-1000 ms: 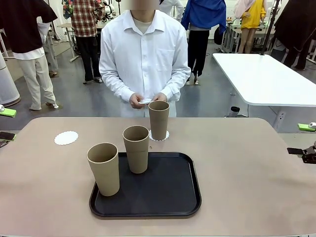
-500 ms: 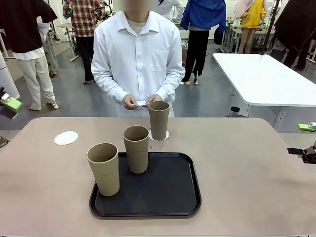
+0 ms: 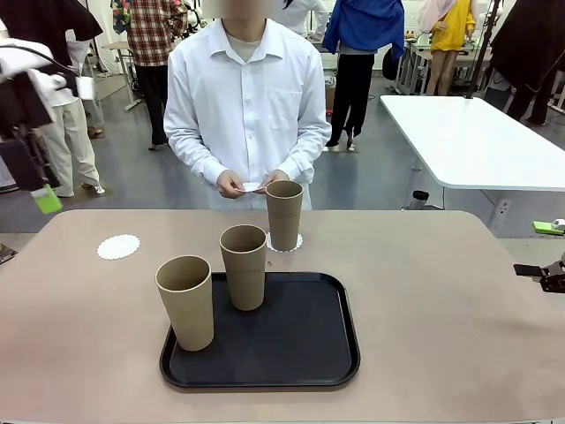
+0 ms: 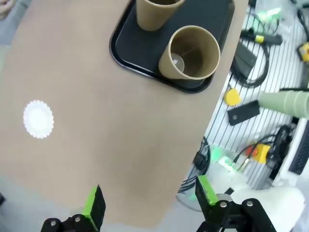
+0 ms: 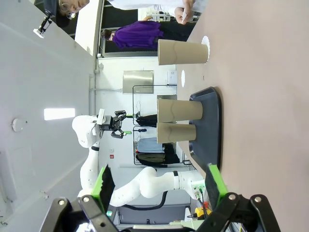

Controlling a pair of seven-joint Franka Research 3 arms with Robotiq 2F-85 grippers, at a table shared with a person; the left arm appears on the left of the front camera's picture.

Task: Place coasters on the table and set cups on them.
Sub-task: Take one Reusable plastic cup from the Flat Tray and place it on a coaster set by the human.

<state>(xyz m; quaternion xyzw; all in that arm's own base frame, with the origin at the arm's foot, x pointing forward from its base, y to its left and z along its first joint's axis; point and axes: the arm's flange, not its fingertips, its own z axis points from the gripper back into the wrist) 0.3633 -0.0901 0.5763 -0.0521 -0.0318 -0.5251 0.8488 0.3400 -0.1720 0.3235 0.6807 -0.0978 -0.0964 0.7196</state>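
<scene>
**A:** What do the cups look like, and where do they stand?

**B:** There are three tall, tapered, tan-brown matte tumblers without handles, all alike and all upright. The far cup (image 3: 283, 215) stands on a small round white paper coaster with a scalloped lacy edge, the first coaster (image 3: 297, 240), on the large beige bench (image 3: 441, 300) just beyond the tray. The middle cup (image 3: 244, 265) and the near cup (image 3: 186, 300) stand on the black rectangular tray (image 3: 291, 353) with rounded corners.

**A:** And the other coasters?

**B:** The bare coaster (image 3: 118, 246) lies flat on the bench towards its left end, well apart from the tray. The third coaster (image 3: 253, 186) is held between the hands (image 3: 234, 184) of a person in a white shirt at the far side.

**A:** What else is around, or in the way?

**B:** A white table (image 3: 477, 141) stands behind on the right, and people stand farther back. The tray with its two cups sits mid-bench, between the right side and the bare coaster. Cables (image 4: 251, 48) and small gear lie below the bench's near edge.

**A:** And the fingers?

**B:** The left gripper (image 4: 149, 200) has its green-padded fingers (image 4: 94, 205) spread wide and holds nothing. It hangs high over the bench's near left edge. The bare coaster lies well apart from it, and so do the tray cups. The right gripper (image 5: 159, 186) is also spread wide and empty, low at the bench's right side, and all three cups are well ahead of it.
</scene>
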